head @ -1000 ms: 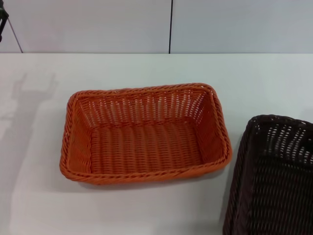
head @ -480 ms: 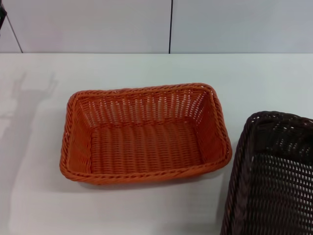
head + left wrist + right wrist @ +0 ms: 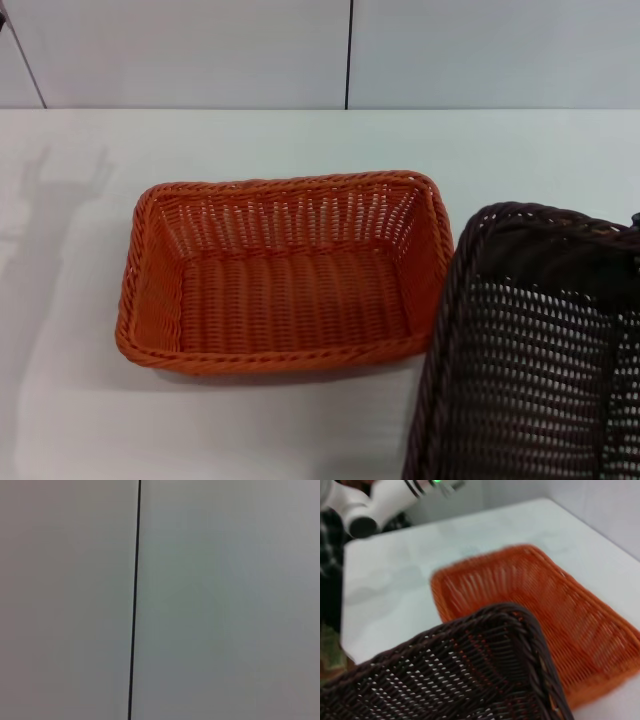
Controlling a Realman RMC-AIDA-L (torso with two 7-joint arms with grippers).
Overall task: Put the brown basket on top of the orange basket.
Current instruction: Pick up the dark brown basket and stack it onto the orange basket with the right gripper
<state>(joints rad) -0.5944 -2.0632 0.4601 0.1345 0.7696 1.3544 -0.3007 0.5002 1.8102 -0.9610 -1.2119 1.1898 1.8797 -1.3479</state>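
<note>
The orange basket (image 3: pixel 290 300) sits upright in the middle of the white table. The brown basket (image 3: pixel 530 350) is at the right, raised off the table and tilted, and its near-left rim overlaps the orange basket's right end. In the right wrist view the brown basket (image 3: pixel 470 670) fills the foreground, with the orange basket (image 3: pixel 580 630) just beyond it. My right gripper carries the brown basket by its right side, at the right edge of the head view. My left gripper is out of view; its wrist view shows only a wall.
The white table (image 3: pixel 300 430) runs back to a pale wall with a dark vertical seam (image 3: pixel 348 55). My left arm's white link (image 3: pixel 380 500) shows far off beyond the table's corner in the right wrist view.
The brown basket has risen, tilted and moved left, and now overlaps the orange basket's right end. The orange basket has shifted slightly left.
</note>
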